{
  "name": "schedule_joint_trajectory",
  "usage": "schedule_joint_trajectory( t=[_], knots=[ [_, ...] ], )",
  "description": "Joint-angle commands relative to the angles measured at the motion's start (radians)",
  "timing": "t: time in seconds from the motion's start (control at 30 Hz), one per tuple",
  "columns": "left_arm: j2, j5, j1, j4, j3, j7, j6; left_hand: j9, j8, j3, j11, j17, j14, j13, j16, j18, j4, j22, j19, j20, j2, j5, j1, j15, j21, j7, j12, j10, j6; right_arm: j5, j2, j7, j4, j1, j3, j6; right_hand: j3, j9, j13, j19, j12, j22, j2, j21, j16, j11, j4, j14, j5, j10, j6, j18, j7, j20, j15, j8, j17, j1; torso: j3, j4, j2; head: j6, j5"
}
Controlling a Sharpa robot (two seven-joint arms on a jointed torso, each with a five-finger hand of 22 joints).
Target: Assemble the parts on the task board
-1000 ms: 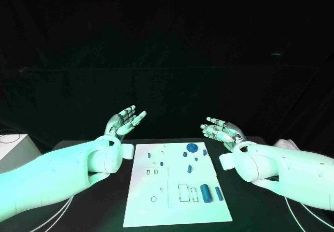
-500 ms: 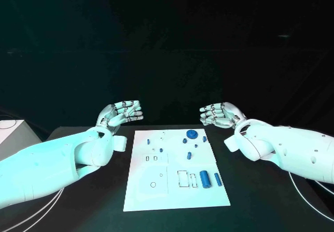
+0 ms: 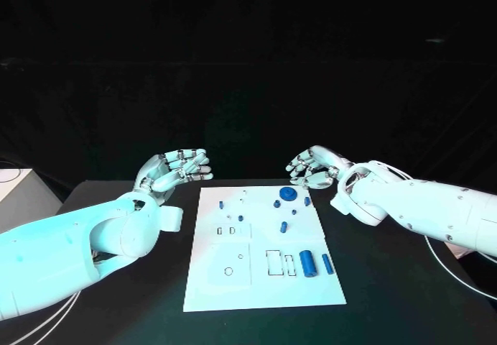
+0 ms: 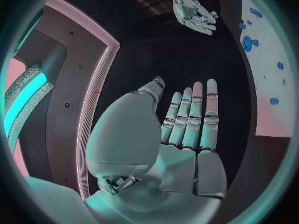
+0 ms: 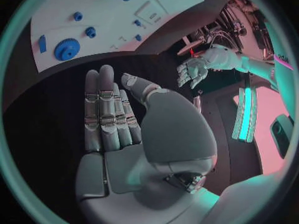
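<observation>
The white task board [image 3: 259,284] lies in the middle of the black table. On it are a blue gear [image 3: 287,192], a thick blue cylinder [image 3: 307,263], a slim blue pin [image 3: 327,264] and several small blue pieces. My left hand [image 3: 176,169] hovers in the air beyond the board's far left corner. My right hand [image 3: 314,167] hovers beyond its far right corner, close above the gear. Both hands hold nothing. In the wrist views the left hand [image 4: 184,129] and the right hand [image 5: 121,124] keep their fingers side by side and nearly straight. The board [image 5: 112,20] and gear [image 5: 66,49] lie beyond the right hand.
A white box [image 3: 14,188] stands at the table's left edge. Thin cables [image 3: 456,269] run under my right arm. Both forearms flank the board, above the table's sides.
Both hands went from spread fingers to fingers drawn together. The right hand has drifted inward toward the gear. The camera has shifted as well.
</observation>
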Motion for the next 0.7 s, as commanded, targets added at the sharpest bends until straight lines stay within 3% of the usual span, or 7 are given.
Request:
schedule_joint_trajectory(
  t=[0.03,0.07,0.13,0.3,0.43,0.7],
  knots=[
    [-0.018,-0.01,0.003,0.036,0.005,0.016,0.01,-0.001,-0.007,0.008,0.004,0.006,-0.009,-0.001,0.01,0.011,-0.002,0.004,0.006,0.0,-0.014,-0.003,-0.001,0.004,0.01,0.029,-0.006,-0.006,0.0,-0.231,0.01,-0.106,0.003,0.007,0.001,0.068,0.063,0.003,0.002,0.14,-0.012,0.288,-0.043,0.277,0.271,-0.012,0.008,0.09,-0.015,0.021,0.04,-0.01,-0.018,-0.02,-0.021,-0.025,0.217,-0.038,-0.0041,0.0095,0.025,-0.001,-0.012],
    [-0.026,-0.011,0.003,0.049,0.006,0.015,0.011,-0.001,-0.007,0.009,0.004,0.01,-0.011,-0.001,0.015,0.011,-0.003,0.006,0.007,0.0,-0.015,-0.003,-0.001,0.004,0.013,0.029,-0.007,-0.007,0.0,-0.256,0.013,-0.119,0.004,0.01,0.001,0.077,0.067,0.004,0.002,0.157,-0.011,0.323,-0.047,0.301,0.303,-0.013,0.009,0.088,-0.017,0.019,0.04,-0.015,-0.018,-0.019,-0.02,-0.027,0.242,-0.04,-0.0055,0.0113,0.03,-0.002,-0.015],
    [-0.038,-0.011,0.004,0.07,0.009,0.013,0.013,-0.001,-0.007,0.012,0.003,0.022,-0.011,-0.001,0.032,0.011,-0.006,0.012,0.012,-0.003,-0.017,-0.003,-0.002,0.002,0.026,0.028,-0.008,-0.008,0.002,-0.292,0.018,-0.138,0.007,0.013,0.002,0.091,0.074,0.011,0.003,0.219,-0.011,0.451,-0.057,0.387,0.458,-0.015,0.017,0.095,-0.02,0.016,0.043,-0.036,-0.021,-0.02,-0.017,-0.027,0.388,-0.049,-0.0076,0.0146,0.037,-0.001,-0.02],
    [-0.07,-0.011,0.006,0.126,0.016,0.005,0.02,-0.001,-0.009,0.02,0.002,0.062,-0.016,0.001,0.094,0.01,-0.017,0.037,0.023,-0.011,-0.024,-0.002,-0.008,-0.004,0.069,0.03,-0.005,-0.007,0.001,-0.381,0.034,-0.188,0.009,0.017,0.002,0.125,0.072,0.021,0.004,0.29,-0.011,0.601,-0.071,0.486,0.645,-0.014,0.031,0.108,-0.029,-0.008,0.032,-0.06,-0.026,-0.015,-0.014,-0.034,0.566,-0.058,-0.0125,0.0266,0.059,-0.002,-0.039],
    [-0.084,-0.011,0.008,0.149,0.02,0.002,0.025,0.001,-0.006,0.027,0.001,0.088,-0.032,0.002,0.136,0.009,-0.026,0.056,0.021,-0.016,-0.026,-0.002,-0.011,-0.006,0.1,0.029,0.002,-0.007,0.003,-0.424,0.044,-0.215,0.006,0.018,0.002,0.146,0.067,0.025,0.004,0.312,-0.012,0.647,-0.076,0.517,0.702,-0.013,0.034,0.11,-0.028,-0.021,0.028,-0.068,-0.027,-0.012,-0.014,-0.036,0.62,-0.058,-0.014,0.0364,0.07,-0.003,-0.047],
    [-0.098,-0.011,0.01,0.166,0.025,-0.003,0.03,0.003,-0.001,0.034,-0.001,0.114,-0.045,0.004,0.181,0.008,-0.034,0.078,0.017,-0.02,-0.029,-0.002,-0.017,-0.009,0.135,0.028,0.01,-0.005,0.005,-0.485,0.058,-0.267,-0.004,0.018,0.002,0.175,0.044,0.031,0.005,0.323,-0.011,0.679,-0.084,0.537,0.746,-0.018,0.044,0.107,-0.025,-0.039,0.021,-0.071,-0.036,-0.012,-0.016,-0.039,0.655,-0.064,-0.0141,0.0466,0.087,-0.004,-0.053]
  ],
)
